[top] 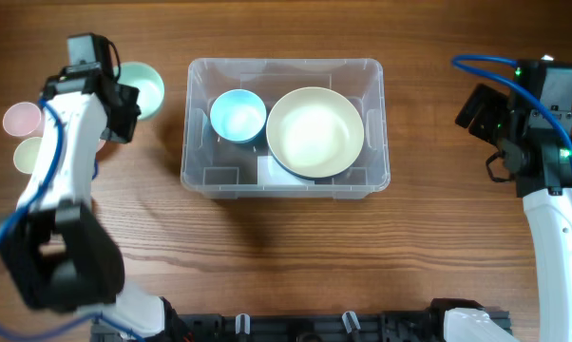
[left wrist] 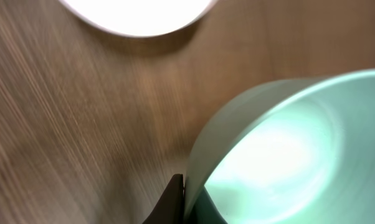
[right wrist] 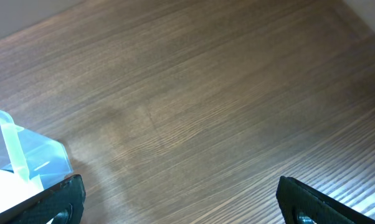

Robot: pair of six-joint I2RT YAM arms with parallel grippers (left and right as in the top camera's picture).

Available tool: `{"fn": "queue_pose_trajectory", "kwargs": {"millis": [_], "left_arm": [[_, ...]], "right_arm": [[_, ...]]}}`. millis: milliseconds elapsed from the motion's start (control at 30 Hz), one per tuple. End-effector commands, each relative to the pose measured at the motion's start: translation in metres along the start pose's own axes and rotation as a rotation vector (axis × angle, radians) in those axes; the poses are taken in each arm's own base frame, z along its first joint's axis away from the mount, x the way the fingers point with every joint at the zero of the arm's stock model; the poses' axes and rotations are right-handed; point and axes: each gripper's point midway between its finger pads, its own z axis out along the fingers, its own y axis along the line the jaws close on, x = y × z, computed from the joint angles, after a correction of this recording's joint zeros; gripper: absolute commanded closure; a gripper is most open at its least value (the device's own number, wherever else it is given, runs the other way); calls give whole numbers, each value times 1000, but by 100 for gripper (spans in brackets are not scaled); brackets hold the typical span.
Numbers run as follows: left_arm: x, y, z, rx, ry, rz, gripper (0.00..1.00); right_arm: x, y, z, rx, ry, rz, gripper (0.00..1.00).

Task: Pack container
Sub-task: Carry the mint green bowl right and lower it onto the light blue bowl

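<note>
The clear plastic container [top: 195, 142] stands mid-table, holding a light blue bowl [top: 238, 115] and a large cream bowl [top: 315, 131]. A mint green bowl [top: 146, 87] is held above the wood to its left. My left gripper [top: 124, 99] is shut on this bowl's rim. In the left wrist view a dark finger [left wrist: 174, 202] presses the outside of the green bowl's wall [left wrist: 287, 155]. My right gripper [top: 477, 106] hangs open to the right of the container with nothing between its fingers [right wrist: 63, 199]. A corner of the container [right wrist: 32, 158] shows at that view's left edge.
A small pink bowl [top: 22, 119] and a small pale yellow bowl [top: 29, 154] rest at the far left, partly under my left arm. A pale bowl rim [left wrist: 137, 15] shows at the top of the left wrist view. Bare wood lies in front of the container.
</note>
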Motion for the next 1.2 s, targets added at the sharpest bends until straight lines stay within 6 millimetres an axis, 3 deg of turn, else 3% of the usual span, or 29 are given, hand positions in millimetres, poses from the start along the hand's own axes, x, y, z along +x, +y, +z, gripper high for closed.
{"fn": "queue_pose_trajectory", "kwargs": {"millis": [0, 133, 233, 433, 600, 733, 1167], "left_arm": [[-3, -20, -70, 171, -81, 226, 96], [10, -30, -108, 266, -117, 381, 96], [39, -41, -132, 358, -97, 549, 96], [96, -56, -143, 420, -78, 832, 96], [136, -67, -136, 426, -80, 1024, 96], [141, -68, -121, 328, -162, 1069, 96], [162, -71, -57, 210, -107, 1153, 96]], "right_arm": [[-6, -3, -4, 14, -21, 17, 0], [-6, -3, -4, 14, -21, 17, 0], [-6, -3, -4, 14, -21, 16, 0], [-6, -3, -4, 14, -21, 16, 0], [-6, -3, -4, 14, -21, 16, 0], [-6, -3, -4, 14, -21, 17, 0], [-6, -3, -4, 14, -21, 17, 0]]}}
